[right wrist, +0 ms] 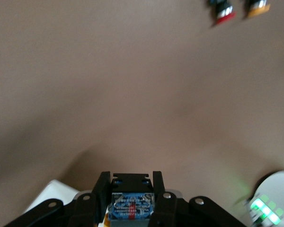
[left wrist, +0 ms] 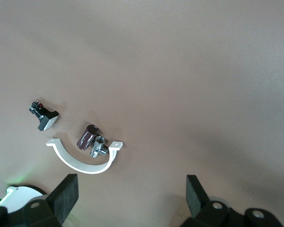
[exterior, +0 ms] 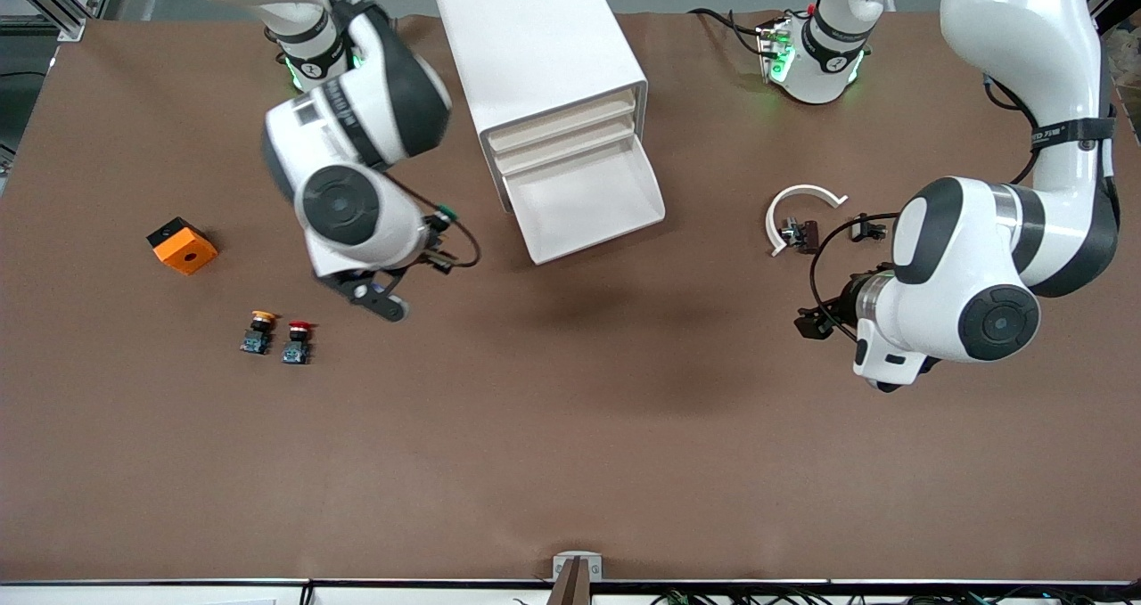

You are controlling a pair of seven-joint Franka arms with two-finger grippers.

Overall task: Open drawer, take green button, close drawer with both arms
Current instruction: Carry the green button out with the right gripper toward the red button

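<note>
Over the brown table (exterior: 570, 427): right gripper (right wrist: 132, 189) pinching the small green-capped push button (right wrist: 132, 207), lowest drawer out.
White boxy cabinet (exterior: 535, 44) stands between the arm bases; its shallow white tray drawer (exterior: 584, 202) is pulled open toward the front camera. Button's blue base shows clamped between the right fingers, up in the air over bare table beside the cabinet. Left gripper (left wrist: 132, 198) hangs with jaws spread wide over the table near a white curved plastic clip (exterior: 800, 213). Orange-capped button (exterior: 258, 331) and red-capped button (exterior: 298, 341) sit side by side toward the right arm's end.

The cabinet's lowest drawer (exterior: 584, 206) stands open; the right tool (right wrist: 132, 187) grips the blue-based button (right wrist: 132, 206).
</note>
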